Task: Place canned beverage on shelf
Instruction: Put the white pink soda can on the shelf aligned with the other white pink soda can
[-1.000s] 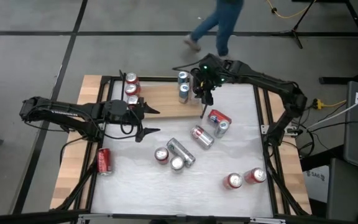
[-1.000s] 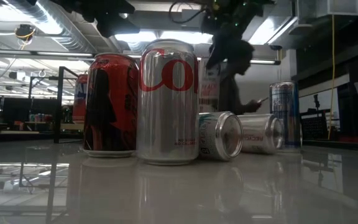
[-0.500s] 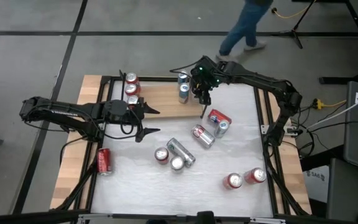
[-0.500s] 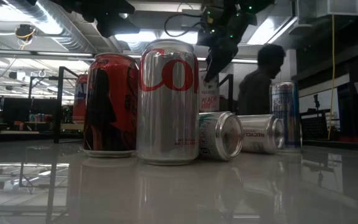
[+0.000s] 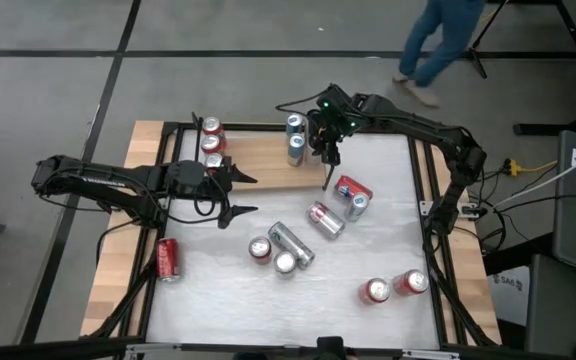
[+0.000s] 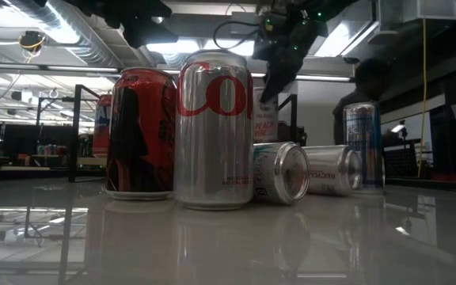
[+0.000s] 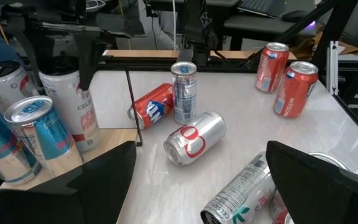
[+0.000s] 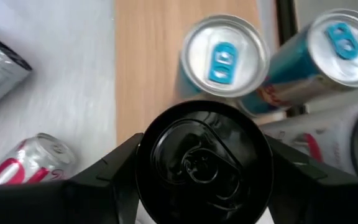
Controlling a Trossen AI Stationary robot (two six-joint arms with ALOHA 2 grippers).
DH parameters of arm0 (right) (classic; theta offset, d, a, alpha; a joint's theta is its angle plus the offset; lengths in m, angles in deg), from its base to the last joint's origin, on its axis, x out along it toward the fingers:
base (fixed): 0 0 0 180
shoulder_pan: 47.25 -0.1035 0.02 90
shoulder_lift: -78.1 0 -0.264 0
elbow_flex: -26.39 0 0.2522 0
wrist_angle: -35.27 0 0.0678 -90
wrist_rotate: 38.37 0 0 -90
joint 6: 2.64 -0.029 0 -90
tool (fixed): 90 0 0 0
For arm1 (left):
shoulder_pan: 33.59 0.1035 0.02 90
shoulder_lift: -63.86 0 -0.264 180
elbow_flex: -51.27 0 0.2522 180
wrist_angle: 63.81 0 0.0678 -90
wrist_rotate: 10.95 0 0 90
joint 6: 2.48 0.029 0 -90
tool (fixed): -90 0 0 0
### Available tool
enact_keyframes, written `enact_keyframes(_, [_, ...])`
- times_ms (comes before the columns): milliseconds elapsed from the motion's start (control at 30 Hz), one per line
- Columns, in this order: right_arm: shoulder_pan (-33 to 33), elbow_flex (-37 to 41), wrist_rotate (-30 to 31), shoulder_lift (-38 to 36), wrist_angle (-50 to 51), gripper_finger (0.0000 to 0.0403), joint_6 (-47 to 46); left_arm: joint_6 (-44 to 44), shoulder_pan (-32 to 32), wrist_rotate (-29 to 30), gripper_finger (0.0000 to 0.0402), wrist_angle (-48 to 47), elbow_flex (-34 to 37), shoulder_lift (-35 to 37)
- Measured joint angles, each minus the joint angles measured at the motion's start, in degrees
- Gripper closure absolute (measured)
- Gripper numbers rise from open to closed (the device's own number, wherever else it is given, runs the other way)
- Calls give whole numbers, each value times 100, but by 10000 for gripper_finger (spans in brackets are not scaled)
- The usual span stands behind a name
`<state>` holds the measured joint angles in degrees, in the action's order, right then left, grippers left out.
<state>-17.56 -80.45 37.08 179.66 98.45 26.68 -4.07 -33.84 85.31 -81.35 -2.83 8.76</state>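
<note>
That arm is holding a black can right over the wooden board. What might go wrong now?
The right tool grips the black can just beside two blue-tabbed cans on the shelf. Lowering it could bump and topple one. Set near the board's edge, it might tip onto the table.

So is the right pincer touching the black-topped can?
Touching: in the right wrist view, both fingers of the right pincer press the black-topped can's sides, no gap.

I saw a black-topped can (image 8: 202,163), blue-tabbed silver cans (image 8: 224,56), red cans (image 5: 167,258), and a light-brown shelf (image 5: 263,163).
</note>
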Motion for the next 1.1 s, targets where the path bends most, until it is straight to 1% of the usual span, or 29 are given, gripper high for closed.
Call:
enact_keyframes(433, [86, 0, -18, 0, -10, 157, 129, 2, 0, 0, 50, 0, 0, -2])
enact_keyframes(667, [271, -2, -292, 0, -10, 157, 114, 2, -4, 0, 50, -2, -2, 0])
enact_keyframes(1100, [299, -2, -304, 0, -9, 156, 110, 4, -4, 0, 50, 0, -2, -1])
